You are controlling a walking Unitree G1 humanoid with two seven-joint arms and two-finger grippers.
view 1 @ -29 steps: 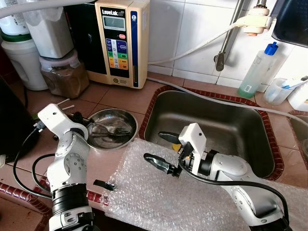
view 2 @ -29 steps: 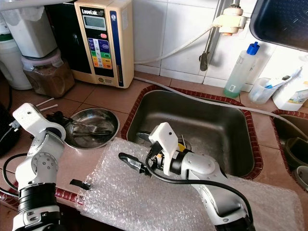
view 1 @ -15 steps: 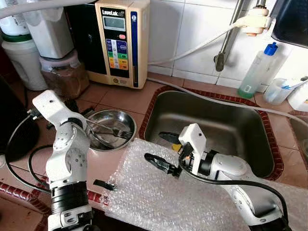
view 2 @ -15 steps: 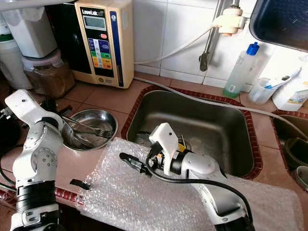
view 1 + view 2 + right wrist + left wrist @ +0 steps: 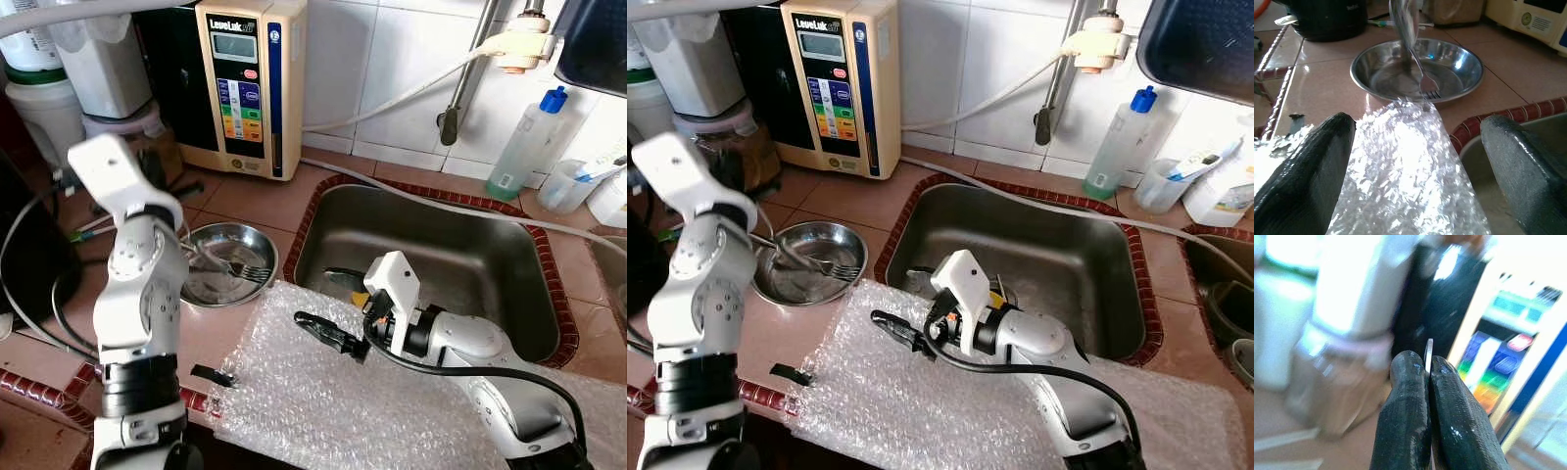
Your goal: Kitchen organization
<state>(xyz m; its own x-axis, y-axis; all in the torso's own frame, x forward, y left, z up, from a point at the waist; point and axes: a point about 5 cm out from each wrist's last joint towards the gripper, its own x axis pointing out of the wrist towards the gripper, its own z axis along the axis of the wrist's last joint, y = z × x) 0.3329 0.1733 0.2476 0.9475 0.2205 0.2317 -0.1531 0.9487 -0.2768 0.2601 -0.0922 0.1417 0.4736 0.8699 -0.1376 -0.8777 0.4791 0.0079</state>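
A steel bowl [image 5: 245, 238] sits on the tiled counter left of the sink [image 5: 441, 250]. A fork [image 5: 245, 271] lies in it. My left arm is raised above the bowl. Its gripper [image 5: 1426, 363] is shut on a thin metal handle, which looks like a spoon's. My right gripper [image 5: 328, 302] is open and holds nothing. It hovers low over the bubble wrap [image 5: 323, 401] by the sink's near left corner, pointing at the bowl.
A water ioniser [image 5: 245, 78], plastic canisters [image 5: 108, 69] and a black kettle [image 5: 1322, 14] stand behind and left of the bowl. A clear bottle with a blue cap [image 5: 524, 142] and a hose [image 5: 392, 98] are behind the sink. Black cables hang at the counter's left edge.
My left arm has risen and swung towards the back, lifting a spoon by its handle while the fork stays in the bowl. The right arm has not moved.
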